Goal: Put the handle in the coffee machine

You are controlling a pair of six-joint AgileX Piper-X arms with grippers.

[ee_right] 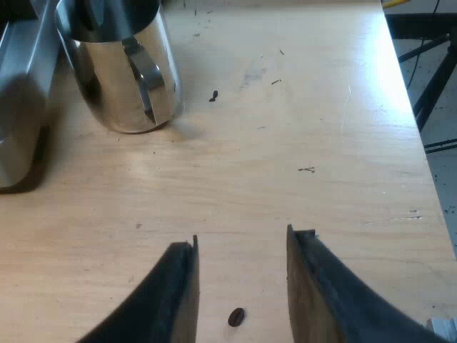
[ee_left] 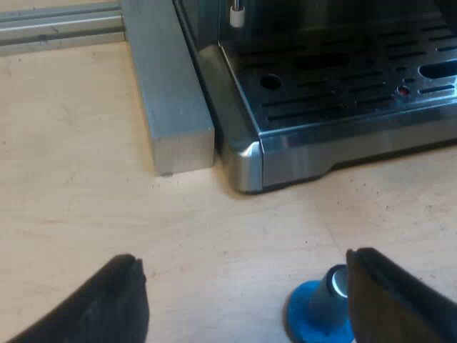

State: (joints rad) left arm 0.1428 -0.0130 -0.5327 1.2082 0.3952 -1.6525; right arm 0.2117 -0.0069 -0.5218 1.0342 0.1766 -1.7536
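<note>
The espresso machine stands on the wooden table, its slotted metal drip tray facing me. My left gripper is open above the table, a short way in front of the machine's corner. A blue tamper stands on the table just inside one of its fingers. My right gripper is open over bare wood with nothing between its fingers. A single coffee bean lies on the table between them.
A shiny metal jug stands on the table beyond my right gripper, next to a metal edge. A grey metal bar lies along the machine's side. The table's edge runs past the right gripper.
</note>
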